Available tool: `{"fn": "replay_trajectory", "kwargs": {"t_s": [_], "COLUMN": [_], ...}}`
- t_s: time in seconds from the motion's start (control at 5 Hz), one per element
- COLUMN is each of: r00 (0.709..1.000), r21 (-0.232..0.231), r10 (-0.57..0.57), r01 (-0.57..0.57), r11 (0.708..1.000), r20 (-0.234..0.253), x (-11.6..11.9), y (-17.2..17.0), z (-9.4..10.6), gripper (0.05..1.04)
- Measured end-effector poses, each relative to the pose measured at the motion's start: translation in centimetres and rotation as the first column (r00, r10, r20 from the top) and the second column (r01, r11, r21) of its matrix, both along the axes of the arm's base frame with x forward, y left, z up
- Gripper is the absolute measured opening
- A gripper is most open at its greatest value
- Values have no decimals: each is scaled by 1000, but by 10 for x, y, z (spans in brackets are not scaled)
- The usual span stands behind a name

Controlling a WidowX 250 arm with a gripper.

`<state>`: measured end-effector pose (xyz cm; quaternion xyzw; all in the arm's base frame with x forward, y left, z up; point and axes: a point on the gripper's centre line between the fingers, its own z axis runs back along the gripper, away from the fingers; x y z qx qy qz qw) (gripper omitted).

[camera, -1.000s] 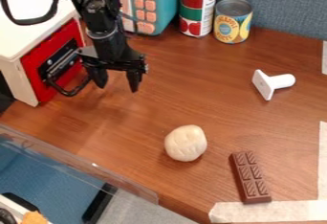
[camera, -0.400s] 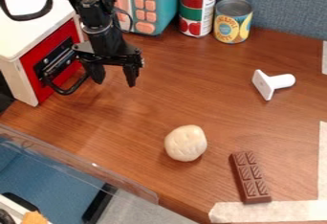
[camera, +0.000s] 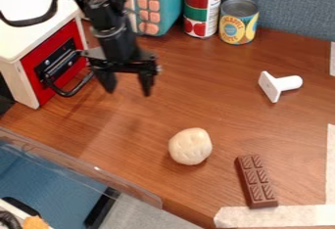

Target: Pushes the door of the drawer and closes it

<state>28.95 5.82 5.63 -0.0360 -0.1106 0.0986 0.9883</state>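
The drawer's red door (camera: 39, 57) is on the front of the white box (camera: 29, 39) at the left of the surface (camera: 163, 110), and looks flush with the box's frame, though a thin remaining gap can't be ruled out. A dark handle (camera: 62, 66) crosses its black panel. To the right of the door, the claw (camera: 128, 92) hangs over the surface, its fingers spread, with nothing between them. The push appears to be done or nearly so; the step in hand seems to be checking the closure and getting clear. If the door does prove ajar, the next move calls for a low, square nudge on its front, the fingers kept from hooking the handle; otherwise the arm need only back away. Behind the claw stand a teal toy (camera: 160, 3) with orange buttons and, beside it, 2 cans: 1 red and green (camera: 202, 8), 1 yellow and blue (camera: 239, 22). Farther out lie a white T-shaped piece (camera: 281, 83), a pale round lump (camera: 190, 146) and a chocolate bar (camera: 256, 181), its near end by the tape (camera: 275, 216).
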Motion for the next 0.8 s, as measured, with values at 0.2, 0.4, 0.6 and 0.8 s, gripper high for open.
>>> {"fn": "replay_trajectory", "kwargs": {"t_s": [0.2, 0.4, 0.6, 0.8], "r00": [999, 995, 992, 993], "r21": [-3, 24, 79, 127], "r10": [-20, -49, -46, -47], "r01": [20, 47, 36, 33], "r11": [1000, 999, 996, 991], "r20": [40, 88, 120, 105], "x": [-8, -18, -31, -44], "y": [-10, -20, -25, -30], "z": [16, 39, 68, 84], "gripper": [999, 999, 999, 999]}}
